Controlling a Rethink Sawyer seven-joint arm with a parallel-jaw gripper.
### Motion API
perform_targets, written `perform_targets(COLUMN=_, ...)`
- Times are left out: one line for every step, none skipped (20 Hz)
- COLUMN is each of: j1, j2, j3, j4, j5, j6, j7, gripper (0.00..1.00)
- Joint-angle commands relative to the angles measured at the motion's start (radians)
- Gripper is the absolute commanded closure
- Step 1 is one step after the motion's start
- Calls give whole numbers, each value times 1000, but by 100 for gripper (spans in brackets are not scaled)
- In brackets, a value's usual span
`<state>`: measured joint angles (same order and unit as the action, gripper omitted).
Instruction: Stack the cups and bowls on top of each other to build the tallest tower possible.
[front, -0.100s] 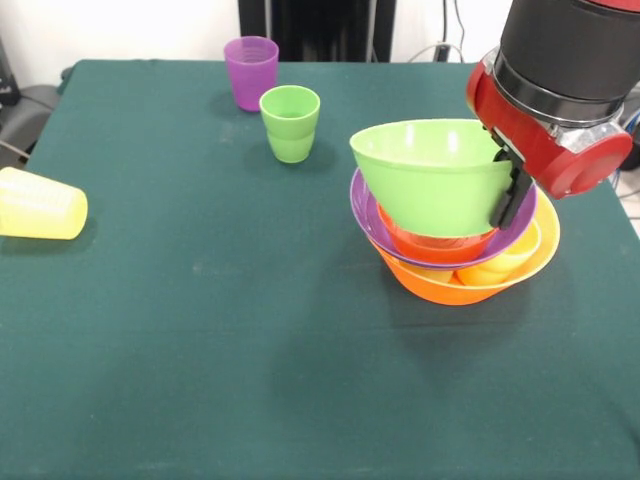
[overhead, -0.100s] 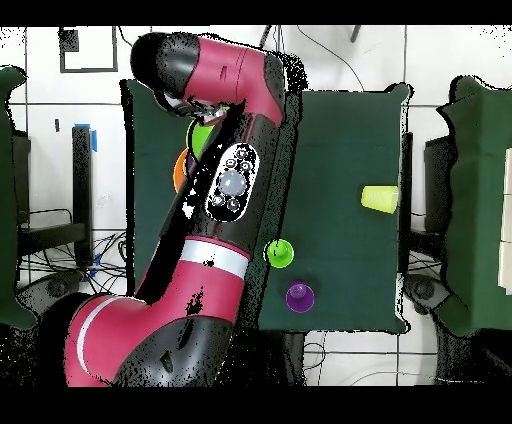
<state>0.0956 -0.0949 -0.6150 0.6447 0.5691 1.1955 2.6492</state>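
Gripper (front, -0.100s: 512, 195) clamps the lime bowl's (front, -0.100s: 435, 170) right rim, holding it tilted atop the tower (front, -0.100s: 455, 245): orange bowl, purple bowl, yellow-orange base, at right. Purple cup (front, -0.100s: 251, 70) and lime cup (front, -0.100s: 290, 122) stand at the back, just left of centre; a yellow cup (front, -0.100s: 40, 205) lies toppled at the left edge.

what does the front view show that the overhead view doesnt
Only the front view shows the tower's layers: lime green bowl tilted over an orange bowl, purple bowl and the yellow-orange base bowl, with the claw at the green bowl's rim.

Only the overhead view shows the whole arm, which hides most of the tower.

Both show the purple cup, the lime green cup and the yellow cup lying on its side.
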Motion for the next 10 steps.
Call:
perform_targets(j1=6, j2=6, j3=42, j4=43, j5=-8, j6=95, j7=235, gripper=100)
perform_targets(j1=7, j2=4, j3=43, j4=53, j5=-9, j6=92, j7=233, gripper=100)
perform_targets(j1=8, j2=4, j3=41, j4=53, j5=-10, j6=94, j7=233, gripper=100)
perform_targets(j1=8, j2=5, j3=38, j4=54, j5=-12, j6=96, j7=233, gripper=100)
perform_targets(j1=9, j2=5, j3=35, j4=55, j5=-13, j6=97, j7=234, gripper=100)
perform_targets(j1=10, j2=3, j3=34, j4=59, j5=-15, j6=99, j7=232, gripper=100)
perform_targets(j1=9, j2=5, j3=33, j4=58, j5=-14, j6=104, j7=231, gripper=100)
perform_targets(j1=9, j2=6, j3=31, j4=56, j5=-14, j6=110, j7=231, gripper=100)
perform_targets(j1=9, j2=7, j3=30, j4=54, j5=-14, j6=115, j7=231, gripper=100)
perform_targets(j1=8, j2=8, j3=29, j4=54, j5=-13, j6=118, j7=230, gripper=100)
